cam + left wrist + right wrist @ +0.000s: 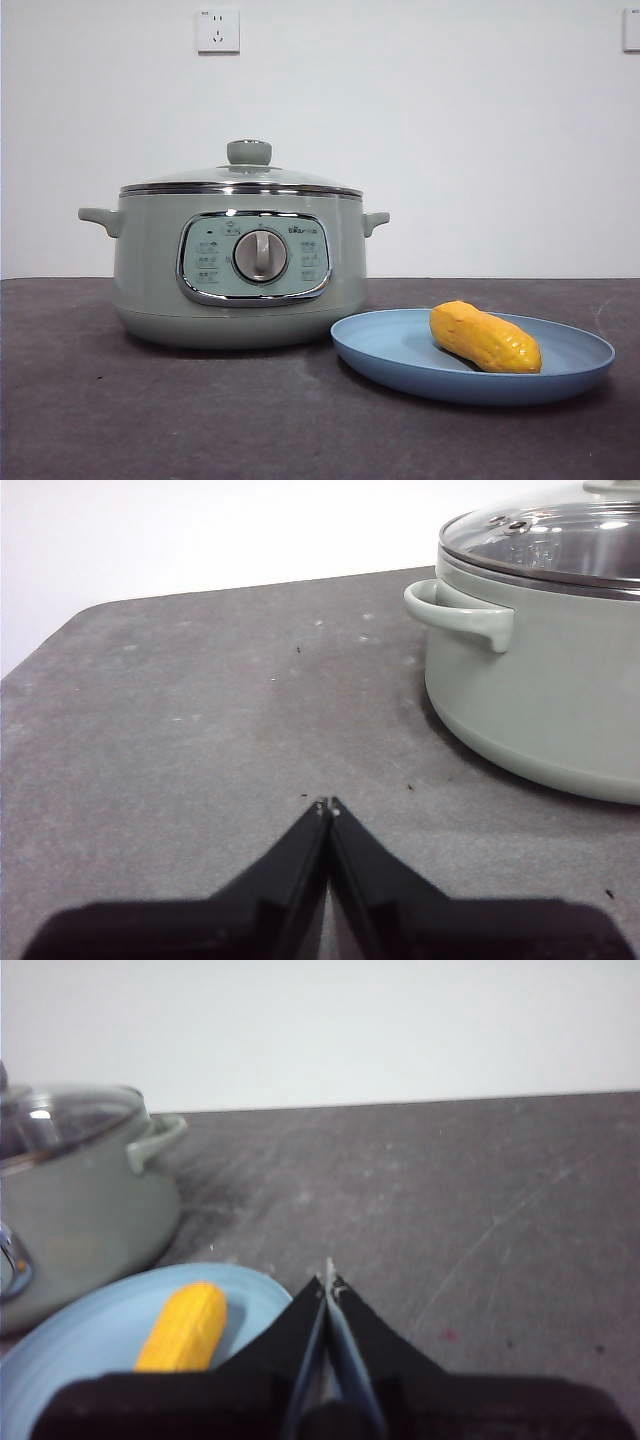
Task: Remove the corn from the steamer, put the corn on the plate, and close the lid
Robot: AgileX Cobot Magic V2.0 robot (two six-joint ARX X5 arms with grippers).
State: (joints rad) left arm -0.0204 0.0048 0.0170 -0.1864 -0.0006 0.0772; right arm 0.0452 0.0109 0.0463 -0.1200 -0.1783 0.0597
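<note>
The sage-green steamer point(240, 275) stands at the left of the front view with the glass lid point(242, 180) resting closed on it. The yellow-orange corn point(485, 338) lies on the light-blue plate point(400, 350) to the steamer's right. My left gripper point(327, 805) is shut and empty, low over the bare table beside the steamer point(545, 680) and its lid point(560, 540). My right gripper point(328, 1282) is shut and empty, just beside the plate point(90, 1350) and the corn point(185, 1327). Neither gripper shows in the front view.
The dark grey table point(150, 420) stretches before a white wall with a socket point(218, 30). The steamer point(80, 1200) stands close behind the plate in the right wrist view.
</note>
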